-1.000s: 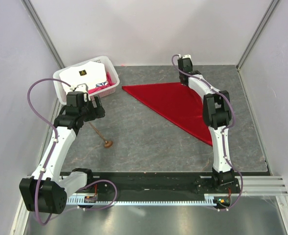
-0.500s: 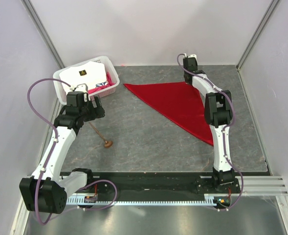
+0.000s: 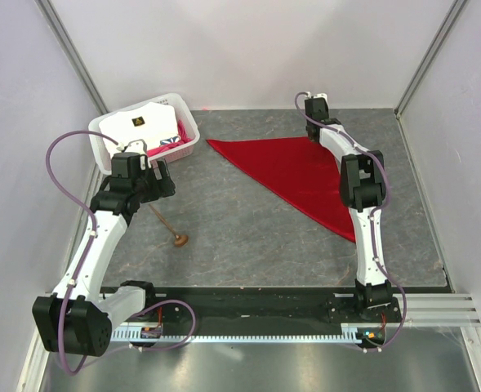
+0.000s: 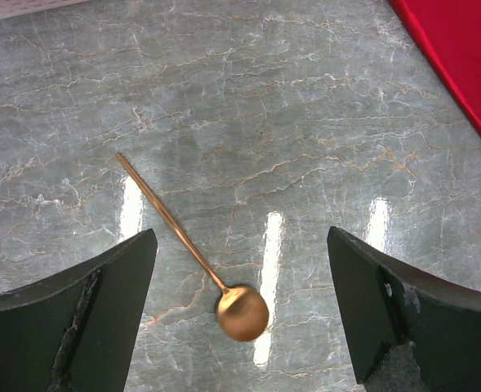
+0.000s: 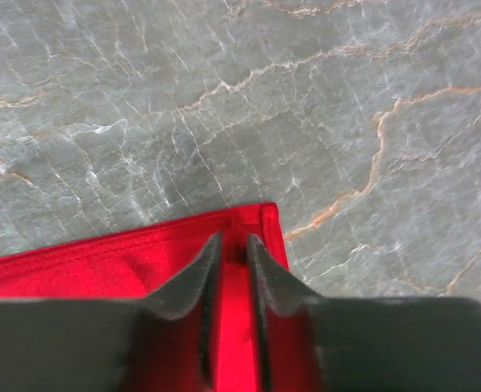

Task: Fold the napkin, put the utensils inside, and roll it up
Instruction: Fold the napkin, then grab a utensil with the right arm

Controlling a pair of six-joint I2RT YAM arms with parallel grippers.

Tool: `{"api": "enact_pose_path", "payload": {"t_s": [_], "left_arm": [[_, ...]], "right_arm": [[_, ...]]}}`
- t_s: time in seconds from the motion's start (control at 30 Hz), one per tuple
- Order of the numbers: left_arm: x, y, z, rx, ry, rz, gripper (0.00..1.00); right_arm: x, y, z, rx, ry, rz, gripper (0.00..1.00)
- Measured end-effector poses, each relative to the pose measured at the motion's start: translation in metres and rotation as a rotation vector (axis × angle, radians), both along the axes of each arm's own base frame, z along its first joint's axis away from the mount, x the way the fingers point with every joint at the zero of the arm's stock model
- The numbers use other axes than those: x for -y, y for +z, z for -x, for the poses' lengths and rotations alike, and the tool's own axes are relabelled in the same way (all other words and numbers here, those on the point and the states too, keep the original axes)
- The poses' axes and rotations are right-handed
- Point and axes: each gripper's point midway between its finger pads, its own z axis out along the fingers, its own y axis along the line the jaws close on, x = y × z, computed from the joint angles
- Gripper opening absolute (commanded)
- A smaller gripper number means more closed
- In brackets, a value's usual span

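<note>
The red napkin [image 3: 297,175] lies flat on the grey table, folded into a triangle. My right gripper [image 3: 315,110] is low over its far corner. In the right wrist view its fingers [image 5: 198,278] stand a narrow gap apart, right gripper [image 5: 233,243] just inside the hemmed corner of the napkin [image 5: 101,265]. The cloth lies flat beneath them. The brown spoon [image 3: 168,224] lies on the table at the left, bowl toward the near side. My left gripper [image 4: 240,237] hovers wide open above the spoon [image 4: 193,249], one finger to each side, not touching it.
A white basket [image 3: 109,131] holding white and pink patterned fabric stands at the back left, close behind my left wrist. Pale walls close in the table on three sides. A black rail with the arm bases runs along the near edge.
The right gripper shifted slightly to the right with the napkin's far corner, then its jaws parted a little. The left arm and the spoon have not moved.
</note>
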Motion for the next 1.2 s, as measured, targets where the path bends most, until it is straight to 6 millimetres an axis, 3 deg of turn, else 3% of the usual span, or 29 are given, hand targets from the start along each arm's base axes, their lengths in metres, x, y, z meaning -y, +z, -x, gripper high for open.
{"api": "enact_pose_path", "payload": {"t_s": [0.03,0.13,0.4,0.5,0.57,0.7,0.77,0.9,0.97,1.07,1.13,1.2], "left_arm": [[0.000,0.000,0.000,0.000,0.000,0.000,0.93],[0.000,0.000,0.000,0.000,0.000,0.000,0.94],[0.000,0.000,0.000,0.000,-0.002,0.001,0.94],[0.000,0.000,0.000,0.000,-0.002,0.001,0.93],[0.000,0.000,0.000,0.000,-0.001,0.001,0.93],[-0.002,0.001,0.000,0.004,0.007,-0.006,0.98],[-0.006,0.001,0.000,0.006,0.023,-0.014,0.99],[-0.029,0.001,-0.002,0.005,0.098,-0.013,0.99],[-0.050,0.001,-0.001,0.005,0.170,-0.011,0.99],[-0.077,0.004,0.002,0.014,0.264,-0.020,0.99],[-0.092,0.010,0.008,0.039,0.321,-0.043,1.00],[-0.099,0.020,0.013,0.072,0.356,-0.067,1.00]], "right_arm": [[0.000,-0.001,0.001,-0.006,0.000,0.001,0.48],[0.001,0.001,0.001,-0.007,-0.003,0.000,0.63],[-0.002,0.020,-0.002,0.018,0.014,-0.026,0.77],[-0.010,0.046,0.002,0.042,0.047,-0.064,0.77],[-0.019,0.073,0.009,0.076,0.077,-0.104,0.77],[-0.047,0.120,0.038,0.134,0.150,-0.173,0.77],[-0.081,0.138,0.058,0.157,0.216,-0.200,0.77],[-0.186,0.140,0.107,0.142,0.421,-0.266,0.76],[-0.257,0.124,0.150,0.089,0.566,-0.316,0.75],[-0.329,0.103,0.216,-0.001,0.732,-0.359,0.73],[-0.374,0.100,0.261,-0.036,0.840,-0.388,0.70],[-0.403,0.101,0.293,-0.052,0.916,-0.406,0.67]]}}
